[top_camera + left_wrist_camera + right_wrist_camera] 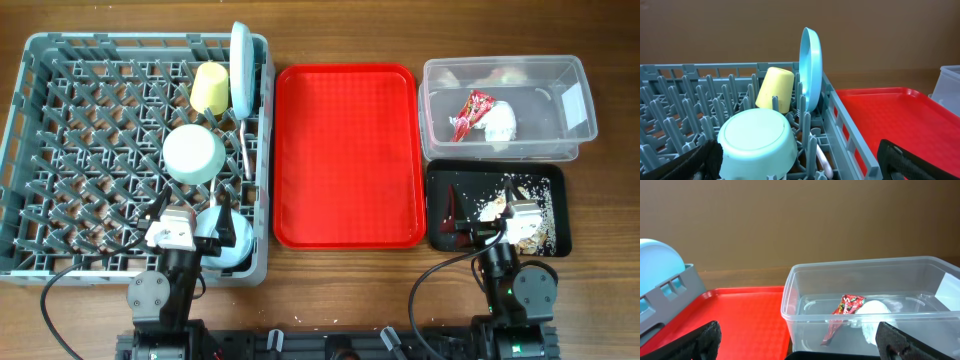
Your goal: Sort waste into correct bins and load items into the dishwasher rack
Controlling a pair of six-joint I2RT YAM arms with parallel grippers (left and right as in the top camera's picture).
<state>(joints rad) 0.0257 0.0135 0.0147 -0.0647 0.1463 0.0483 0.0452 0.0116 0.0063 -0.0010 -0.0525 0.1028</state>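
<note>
The grey dishwasher rack (60,150) holds an upside-down pale blue bowl (194,153), a yellow cup (211,88) leaning upside down, a pale blue plate (242,68) standing on edge, and a white utensil (246,150). They also show in the left wrist view: bowl (757,140), cup (775,89), plate (810,69), utensil (821,157). The clear tub (575,125) holds the red wrapper (470,113) and white napkin (500,122); both show in the right wrist view, wrapper (842,312) and napkin (872,317). The black tray (455,195) holds beige scraps (520,195). Left gripper (797,162) is open and empty at the rack's front right. Right gripper (797,342) is open and empty over the black tray.
A flat red serving tray (345,155) lies between the rack and the bins, nothing on it. The wooden table (600,30) shows around everything. Black cables run at the front edge by both arm bases.
</note>
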